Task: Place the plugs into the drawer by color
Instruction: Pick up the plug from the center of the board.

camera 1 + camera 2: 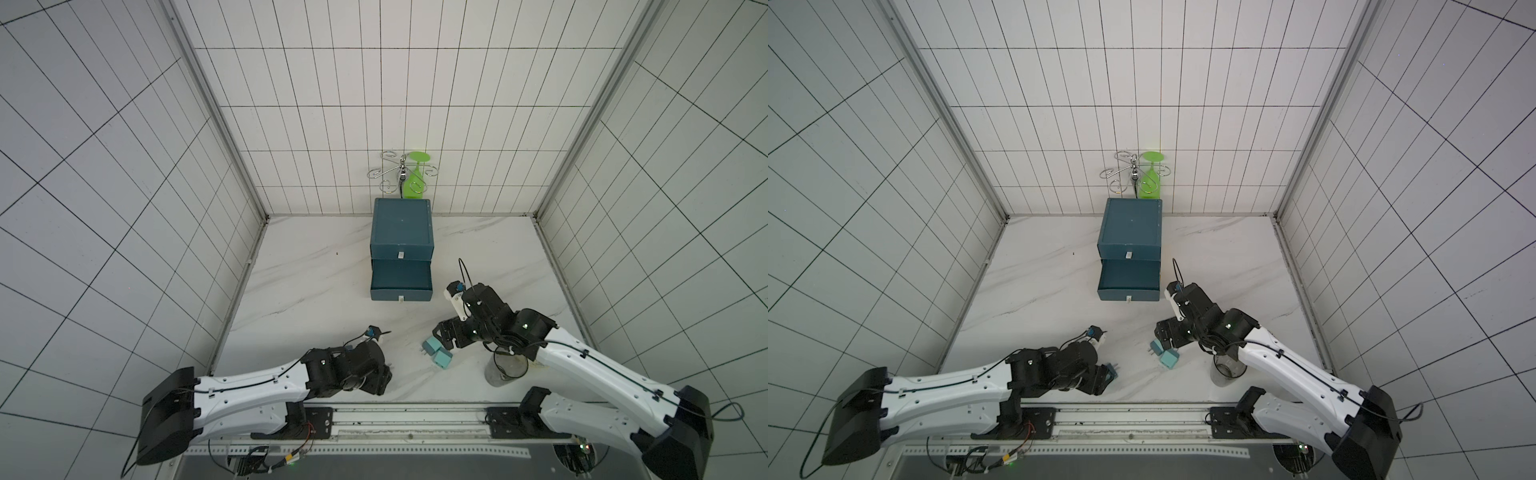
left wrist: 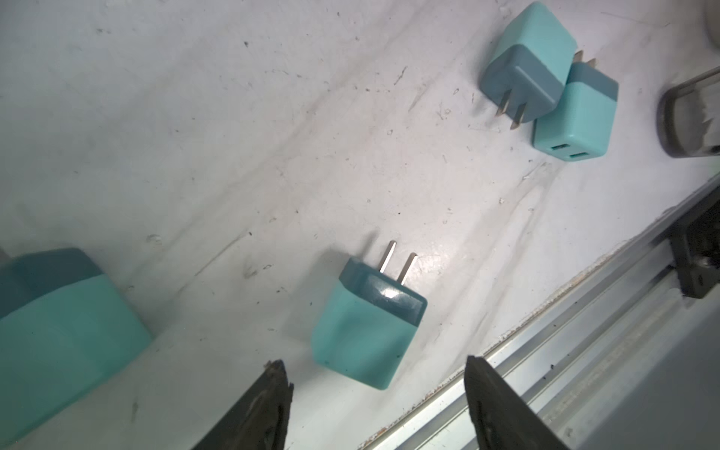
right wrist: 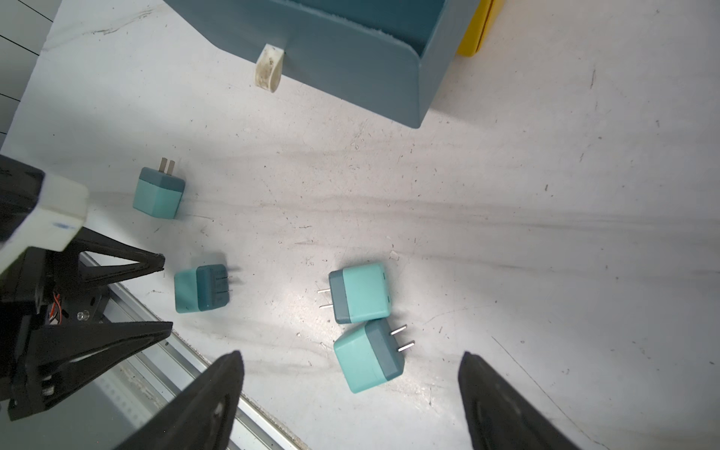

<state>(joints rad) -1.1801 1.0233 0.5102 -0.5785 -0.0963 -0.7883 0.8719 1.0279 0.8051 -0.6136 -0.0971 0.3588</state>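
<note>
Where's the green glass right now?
In both top views the green glass is on the silver wire rack at the far middle of the table, against the back wall, just behind the dark teal drawer cabinet.

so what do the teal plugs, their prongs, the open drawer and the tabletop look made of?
Teal plugs: moulded plastic, likely; smooth satin faces, rounded edges, a glossier darker cap.
Prongs: bare metal, silvery and shiny.
Open drawer: probably matte plastic, thin flat wall; could be painted.
Tabletop: marble-look hard surface, scuffed; real stone or laminate cannot be told.
</note>
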